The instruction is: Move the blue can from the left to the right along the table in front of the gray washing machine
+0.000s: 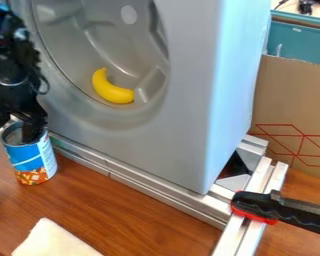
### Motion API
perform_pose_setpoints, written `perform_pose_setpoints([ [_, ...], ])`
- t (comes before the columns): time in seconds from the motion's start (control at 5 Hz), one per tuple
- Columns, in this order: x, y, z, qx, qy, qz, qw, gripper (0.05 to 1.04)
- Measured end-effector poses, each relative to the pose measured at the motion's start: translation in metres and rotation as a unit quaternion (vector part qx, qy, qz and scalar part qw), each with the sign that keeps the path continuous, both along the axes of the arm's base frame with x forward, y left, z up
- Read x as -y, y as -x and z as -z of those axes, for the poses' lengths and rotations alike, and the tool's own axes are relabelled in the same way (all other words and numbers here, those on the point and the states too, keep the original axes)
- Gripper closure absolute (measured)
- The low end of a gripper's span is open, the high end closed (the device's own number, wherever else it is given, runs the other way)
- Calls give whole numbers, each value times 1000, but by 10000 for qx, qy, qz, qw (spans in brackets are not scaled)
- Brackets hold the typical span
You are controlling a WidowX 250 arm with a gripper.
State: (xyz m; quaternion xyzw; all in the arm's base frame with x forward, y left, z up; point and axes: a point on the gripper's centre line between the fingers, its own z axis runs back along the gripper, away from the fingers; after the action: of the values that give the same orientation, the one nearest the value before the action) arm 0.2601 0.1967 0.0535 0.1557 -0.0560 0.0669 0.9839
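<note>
The black gripper (16, 126) hangs at the left edge, right over a blue, white and orange can (36, 161). Its fingers stand apart; the right one dips at the can's open top, while the left one ends beside the upper left of the rim. Whether they touch the can, I cannot tell. The can stands upright on the wooden table. A yellow banana (112, 89) lies inside the round opening of a grey washer-like box (189, 100), to the right of the gripper.
Metal rails (149, 187) run along the box's base. A black and red clamp (277, 210) is fixed on them at the lower right. A whitish cloth-like piece (54, 241) lies at the front left, and a cardboard panel (293, 100) stands behind at the right.
</note>
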Motion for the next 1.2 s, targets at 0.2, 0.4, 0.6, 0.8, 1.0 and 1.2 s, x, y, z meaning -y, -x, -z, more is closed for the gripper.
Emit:
perform_pose_setpoints([
  [0.2, 1, 2, 3, 199, 443, -49, 9988, 83],
  [0.4, 11, 6, 5, -38, 864, -68, 9962, 83],
  [0.6, 33, 6, 7, -462, 1233, -32, 9913, 83],
  [0.8, 68, -1, 9, -867, 1663, 151, 9821, 84],
  [1.0, 106, -6, 11, -1073, 2213, 251, 9690, 83],
  [1.2, 134, -6, 9, -1263, 2505, 452, 9588, 84],
])
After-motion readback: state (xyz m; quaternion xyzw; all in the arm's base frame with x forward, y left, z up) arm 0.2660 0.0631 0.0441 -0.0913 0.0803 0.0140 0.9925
